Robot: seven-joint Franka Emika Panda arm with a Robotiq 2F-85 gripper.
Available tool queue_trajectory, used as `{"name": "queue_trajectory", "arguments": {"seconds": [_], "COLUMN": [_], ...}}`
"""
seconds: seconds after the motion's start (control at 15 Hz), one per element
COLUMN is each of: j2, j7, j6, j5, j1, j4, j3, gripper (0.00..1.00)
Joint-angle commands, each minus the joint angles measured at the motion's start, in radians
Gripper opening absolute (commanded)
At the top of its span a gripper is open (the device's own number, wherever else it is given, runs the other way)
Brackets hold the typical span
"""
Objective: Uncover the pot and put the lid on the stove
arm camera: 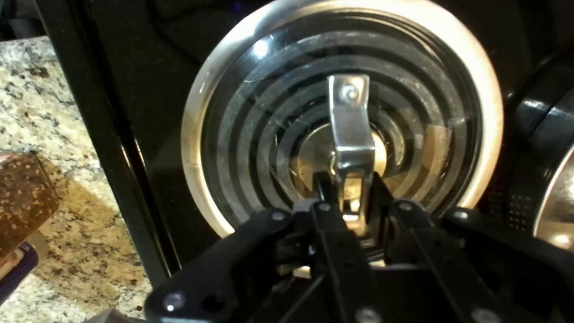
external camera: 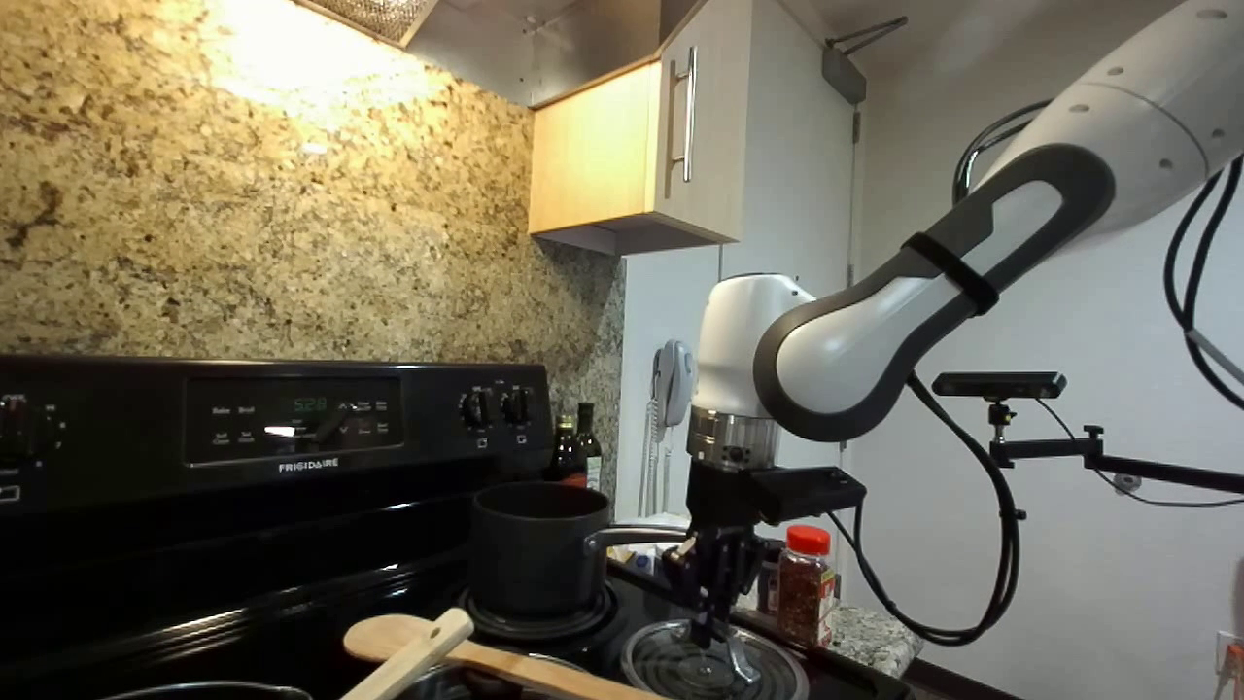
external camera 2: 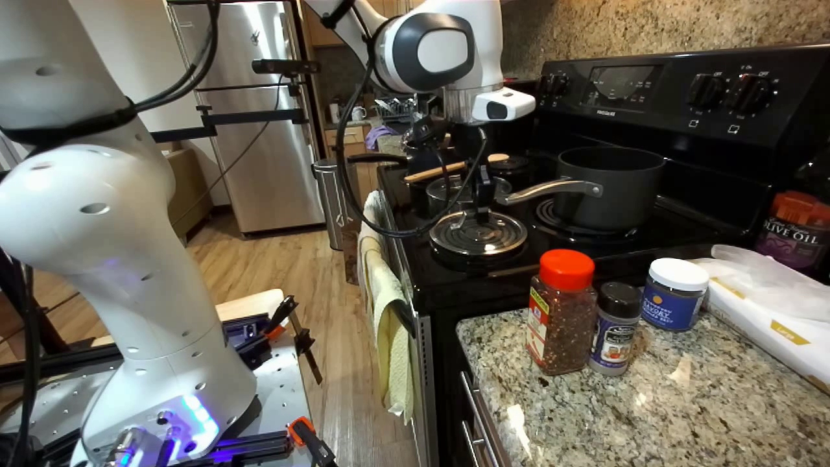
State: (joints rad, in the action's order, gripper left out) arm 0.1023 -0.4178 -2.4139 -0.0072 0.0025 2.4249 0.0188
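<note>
Glass lid: clasped in claw by its metal handle, Frigidaire stove positioned beneath. Open saucepan: set beside claw, long handle turned toward it.

The rounded white arm has dark-grey trim, black cables and black, screw-dotted jaws.

Bright glare high on backsplash

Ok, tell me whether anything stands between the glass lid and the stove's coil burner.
Nothing visible does. In the wrist view, the coil burner shows through the glass lid, with no object between; whether they touch is hard to tell. The uncovered saucepan is off to one side.
</note>
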Motion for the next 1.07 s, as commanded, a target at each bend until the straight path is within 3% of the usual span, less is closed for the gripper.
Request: {"name": "queue_trajectory", "arguments": {"seconds": [0.0,0.47,0.73,1.0], "j2": [0.004,0.059,0.162,0.282], "j7": [-0.007,-0.010,-0.015,-0.022], "j6": [-0.026,0.013,0.095,0.255], "j5": [-0.012,0.000,0.001,-0.022], "j1": [-0.012,-0.005,-0.011,-0.023], "j4": [0.003,0.006,0.021,0.018], "j3": [-0.017,-0.031,-0.042,-0.061], "gripper": [0.52,0.97,1.00,1.00]}}
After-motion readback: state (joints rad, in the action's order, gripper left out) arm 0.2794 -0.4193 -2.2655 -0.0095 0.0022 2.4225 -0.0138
